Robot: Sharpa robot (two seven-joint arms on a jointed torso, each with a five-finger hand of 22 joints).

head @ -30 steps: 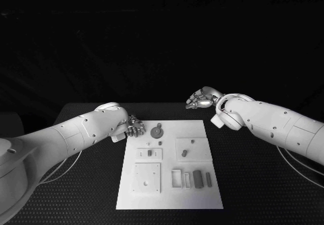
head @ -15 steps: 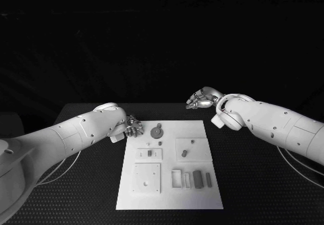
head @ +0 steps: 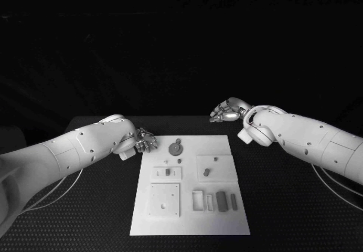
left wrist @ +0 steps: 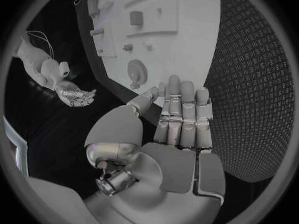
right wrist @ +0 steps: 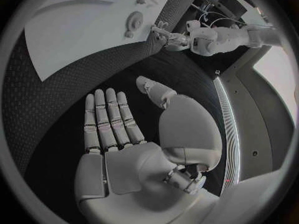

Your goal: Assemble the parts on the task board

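From the head camera, a flat white rectangular task board [head: 189,184] lies mid-way across the black textured bench [head: 287,210], carrying small grey parts [head: 221,200] in shallow recesses and a round grey disc [head: 176,148] near its far edge. The silver left hand [head: 145,140] hovers at the board's far left corner, empty; the silver right hand [head: 225,110] is raised beyond the far right corner, angled down, empty.

At the left wrist, the left hand [left wrist: 177,129] is mostly closed, fingers curled, over the board's edge [left wrist: 206,45].

At the right wrist, the right hand [right wrist: 118,134] lies spread above dimpled matting.
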